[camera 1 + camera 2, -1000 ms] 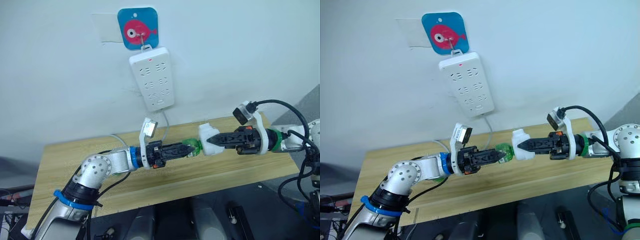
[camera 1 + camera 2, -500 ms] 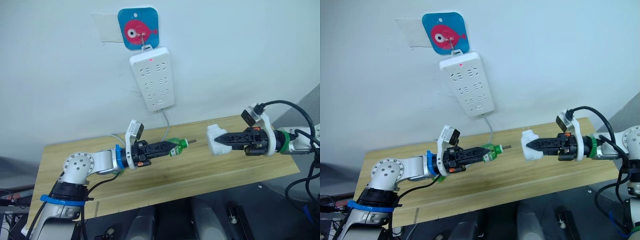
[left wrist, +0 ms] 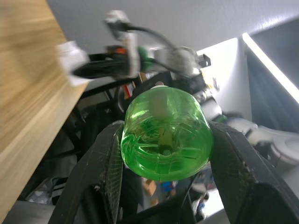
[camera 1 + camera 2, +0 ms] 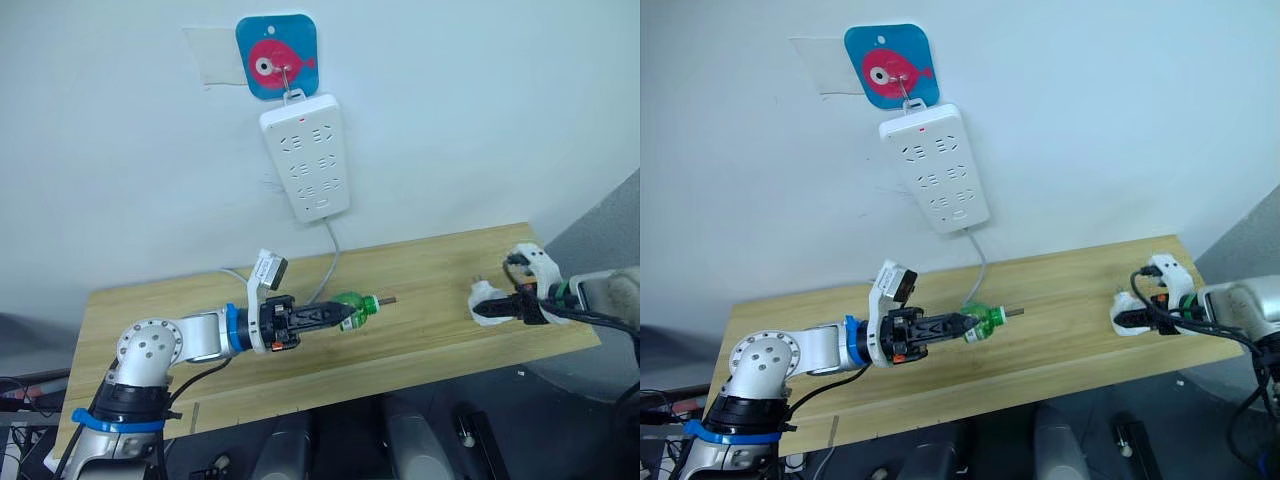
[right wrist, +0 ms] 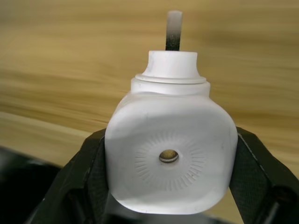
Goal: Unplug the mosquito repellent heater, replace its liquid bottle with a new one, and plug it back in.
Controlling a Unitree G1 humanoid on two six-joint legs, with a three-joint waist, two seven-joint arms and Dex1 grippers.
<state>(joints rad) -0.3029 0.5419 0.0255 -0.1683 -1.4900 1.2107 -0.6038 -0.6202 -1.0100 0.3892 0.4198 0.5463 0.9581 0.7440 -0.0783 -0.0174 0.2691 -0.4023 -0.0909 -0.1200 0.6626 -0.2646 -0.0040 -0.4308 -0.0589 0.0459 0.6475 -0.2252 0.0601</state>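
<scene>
Your robot's left end effector is holding a green liquid bottle clamped between its two black fingers, out over the middle of the wooden bench, with the bottle's thin wick pointing toward the robot's right. In the left wrist view the fingers are pressing on both sides of the bottle's rounded green base. At the robot's right end of the bench, your right end effector is gripping the mosquito repellent heater, a small white rounded unit, low at the bench surface about midway between its front and back edges; whether it is touching the wood cannot be told. In the right wrist view the heater's face with its round hole is turned toward the camera, both black fingers are closed against its sides, and a white neck with a grey-tipped stub is sticking out of its far end, with the wood grain behind it. The bottle and the heater are well apart. On the wall above the bench, a white power strip is hanging from a blue hook with a fish pictured on it, its cable trailing down to the bench.
</scene>
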